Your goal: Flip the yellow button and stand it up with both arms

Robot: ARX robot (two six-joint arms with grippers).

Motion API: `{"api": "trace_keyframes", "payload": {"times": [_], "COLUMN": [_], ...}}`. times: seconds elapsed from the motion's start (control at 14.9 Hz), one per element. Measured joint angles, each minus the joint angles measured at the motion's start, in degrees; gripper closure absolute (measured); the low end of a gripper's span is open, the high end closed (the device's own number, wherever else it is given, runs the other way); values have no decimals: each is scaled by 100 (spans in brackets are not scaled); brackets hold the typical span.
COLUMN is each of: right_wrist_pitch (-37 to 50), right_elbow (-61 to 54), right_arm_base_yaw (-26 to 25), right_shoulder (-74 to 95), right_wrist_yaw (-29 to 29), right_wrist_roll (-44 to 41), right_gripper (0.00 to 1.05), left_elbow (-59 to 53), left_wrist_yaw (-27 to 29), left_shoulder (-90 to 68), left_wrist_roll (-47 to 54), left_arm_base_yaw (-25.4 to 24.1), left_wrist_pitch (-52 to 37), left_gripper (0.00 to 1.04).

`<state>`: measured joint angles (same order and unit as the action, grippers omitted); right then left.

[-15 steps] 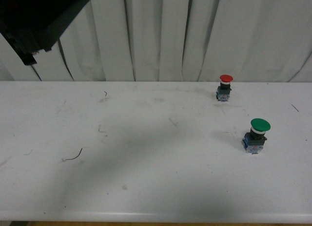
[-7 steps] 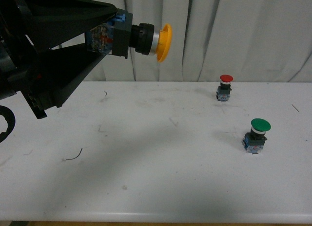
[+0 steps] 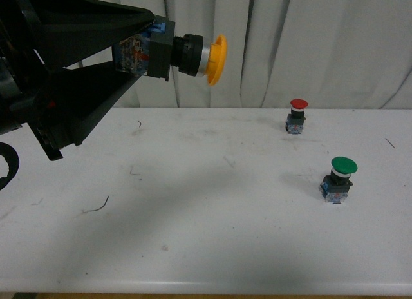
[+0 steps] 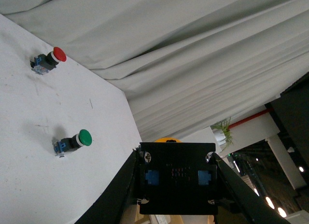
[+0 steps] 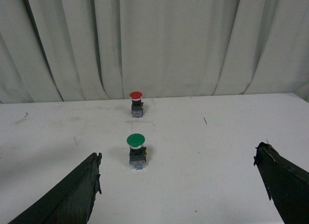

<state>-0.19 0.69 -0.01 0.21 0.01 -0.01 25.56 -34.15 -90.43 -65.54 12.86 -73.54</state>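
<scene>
Left hand (image 3: 143, 49) above white table (image 3: 206, 247), curtain (image 3: 322, 48)

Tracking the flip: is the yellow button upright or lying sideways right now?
Sideways. The yellow button hangs in mid-air, its block clamped between the left gripper's fingers, cap facing horizontally, not yet stood.

A lab-like robot test bench, shown by a scuffed white table (image 5: 207, 180) under the fingers (image 5: 72, 195) of the right gripper (image 5: 177, 154), a pleated pale curtain (image 5: 169, 40) hung beyond them, a red-capped button (image 5: 136, 103) and a green-capped button (image 5: 136, 150) set out ahead of them, ceiling lights (image 4: 271, 200) seen past the curtain
</scene>
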Motion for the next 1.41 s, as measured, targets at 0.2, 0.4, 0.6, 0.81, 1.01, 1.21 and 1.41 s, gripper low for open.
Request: {"api": "trace_keyframes", "payload": {"times": [0.2,0.4,0.6,0.81,1.01,1.21,1.41], "right_wrist_pitch": [1093,3805,5364,5504,7073,7326,7423], "right_elbow": [210,1045,2387,3117,2844,2389,2391], "right_arm_base_yaw": [-1032,-310,616,1200,1403,1781,1943], "right_shoulder": [1508,4223,6634,7630,7735,8415,8695], "right_wrist_yaw": [-2479,-2444,-1860,-1934,-3010,-3265,-3053], "right_wrist_roll": [824,1104,1088,1165,2500,4697,5370], "right_gripper": [6,6,6,6,6,6,6], "left_elbow": [37,118,186,188,188,188,188], "left_wrist_yaw": [-33,22,50,55,70,77,74], "left_shoulder": [4,96,282,284,205,114,111], "left_wrist_roll": [2,9,52,90,101,103,101], "left_arm_base_yaw": [33,138,205,192,192,232,225], "left_wrist_pitch": [0,2,-7,0,-2,0,0], "left_gripper": [69,69,69,69,69,69,69]}}
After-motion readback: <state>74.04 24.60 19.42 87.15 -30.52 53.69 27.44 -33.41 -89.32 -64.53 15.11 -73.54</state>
